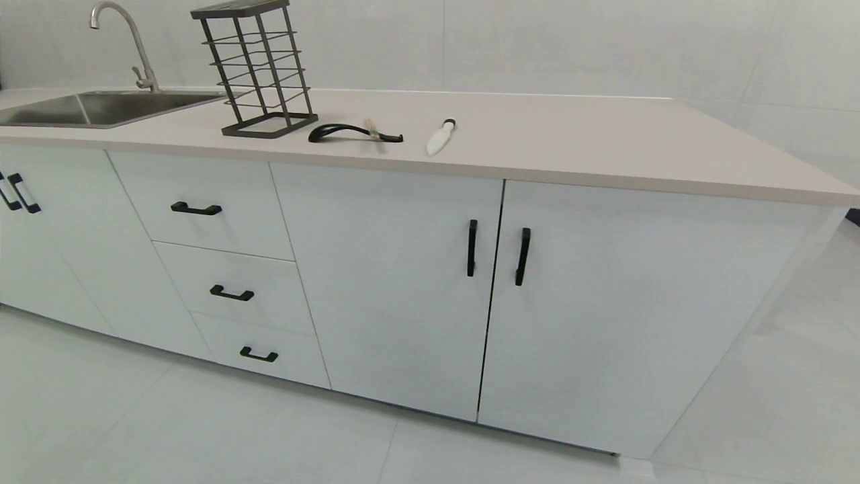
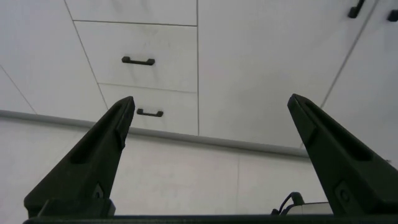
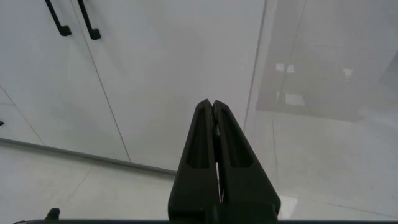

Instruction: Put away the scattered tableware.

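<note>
On the pale countertop (image 1: 578,144) lie a black ladle-like utensil (image 1: 349,132), a thin wooden-handled utensil (image 1: 370,129) crossing it, and a white knife-like piece with a black end (image 1: 440,138). A black wire rack (image 1: 259,67) stands just left of them. My left gripper (image 2: 211,109) hangs low in front of the drawers, its fingers wide apart with nothing between them. Lower down, facing the cabinet doors and floor, my right gripper (image 3: 212,106) has its fingers pressed together, holding nothing.
A steel sink (image 1: 101,107) with a tap (image 1: 124,37) sits at the counter's far left. Below are three drawers with black handles (image 1: 195,209) and double cabinet doors (image 1: 497,252). Grey tiled floor spreads in front of the cabinets.
</note>
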Motion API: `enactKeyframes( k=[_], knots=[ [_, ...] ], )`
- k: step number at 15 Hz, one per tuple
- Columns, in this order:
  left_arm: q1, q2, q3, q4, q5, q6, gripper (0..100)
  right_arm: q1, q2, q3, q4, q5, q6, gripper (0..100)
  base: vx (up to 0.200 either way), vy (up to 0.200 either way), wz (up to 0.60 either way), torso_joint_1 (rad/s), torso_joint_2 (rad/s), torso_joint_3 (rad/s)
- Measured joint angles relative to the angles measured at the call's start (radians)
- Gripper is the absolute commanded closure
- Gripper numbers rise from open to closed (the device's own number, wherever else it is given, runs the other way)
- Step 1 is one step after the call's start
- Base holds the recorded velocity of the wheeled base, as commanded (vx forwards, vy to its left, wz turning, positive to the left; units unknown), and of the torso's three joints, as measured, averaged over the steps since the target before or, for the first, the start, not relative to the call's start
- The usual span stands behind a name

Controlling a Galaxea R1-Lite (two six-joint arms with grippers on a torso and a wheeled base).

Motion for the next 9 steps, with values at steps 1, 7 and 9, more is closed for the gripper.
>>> enactKeyframes(
  k=[1, 7, 9],
  knots=[
    [0.000, 0.000, 0.000, 0.000, 0.000, 0.000, 0, 0.001, 0.000, 0.000, 0.000, 0.000, 0.000, 100, 0.200, 0.200, 0.00, 0.002, 0.00, 0.002],
    [0.000, 0.000, 0.000, 0.001, -0.001, 0.000, 0, 0.001, 0.000, 0.000, 0.000, -0.001, -0.003, 100, 0.000, 0.133, 0.30, 0.003, 0.00, 0.005],
    [0.000, 0.000, 0.000, 0.001, 0.000, 0.000, 0, -0.001, 0.000, 0.000, -0.001, 0.000, -0.002, 100, 0.000, 0.000, 0.30, 0.001, 0.00, -0.001]
  ],
)
